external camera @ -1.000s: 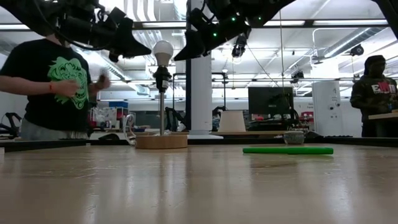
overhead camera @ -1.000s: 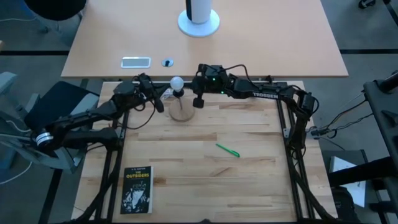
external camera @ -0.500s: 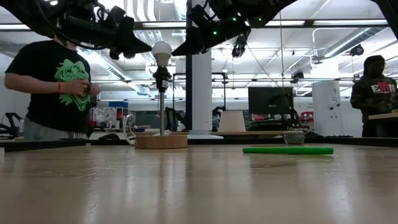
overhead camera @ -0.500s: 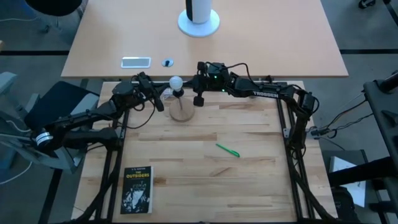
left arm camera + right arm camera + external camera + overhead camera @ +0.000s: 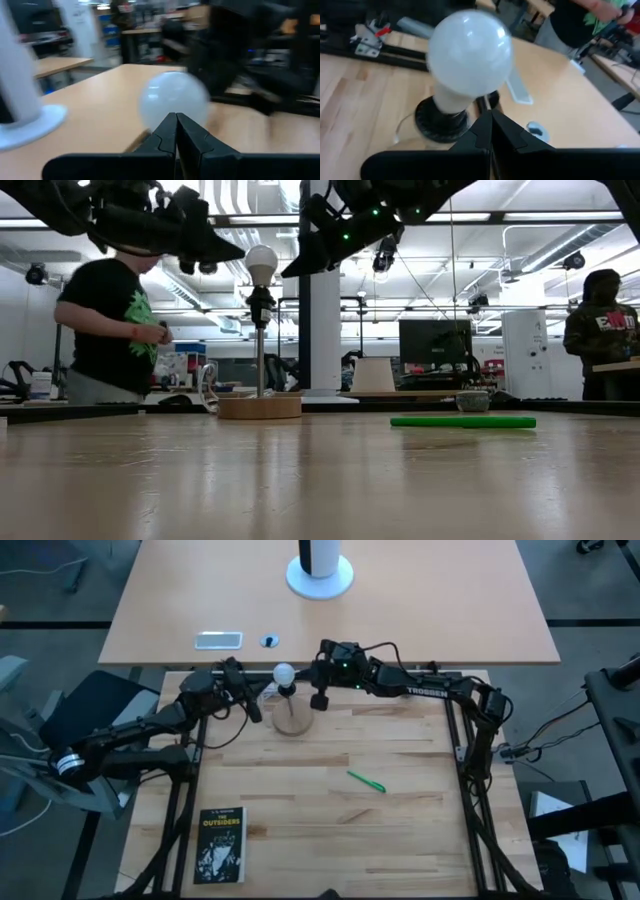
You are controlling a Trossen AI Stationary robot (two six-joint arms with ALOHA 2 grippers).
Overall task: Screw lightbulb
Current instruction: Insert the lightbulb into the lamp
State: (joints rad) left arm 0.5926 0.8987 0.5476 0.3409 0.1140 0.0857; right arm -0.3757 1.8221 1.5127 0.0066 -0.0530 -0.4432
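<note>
The white frosted lightbulb point(image 5: 284, 672) stands upright in the black socket point(image 5: 442, 119) of a small lamp, whose thin stem rises from a round wooden base point(image 5: 292, 720) at the table's far middle. The bulb also shows in the low view point(image 5: 262, 262). My left gripper point(image 5: 241, 256) is shut, its tip level with the globe on the table's left side; the bulb point(image 5: 172, 100) shows mid-view just past it. My right gripper point(image 5: 285, 272) is shut on the opposite side, a small gap from the globe point(image 5: 470, 52). My left gripper's shut tip point(image 5: 176, 116) stands level against the left side of the bulb's globe point(image 5: 249, 260). I cannot tell whether it touches the glass.
A green pen point(image 5: 366, 781) lies right of the table's middle. A black book point(image 5: 221, 845) lies at the near left. On the far desk stand a white column base point(image 5: 320, 575) and a flat silvery device point(image 5: 218, 639). People point(image 5: 115, 320) stand in the room behind.
A person in the room behind the table has turned and moved. Both grippers and the bulb stand as before.
</note>
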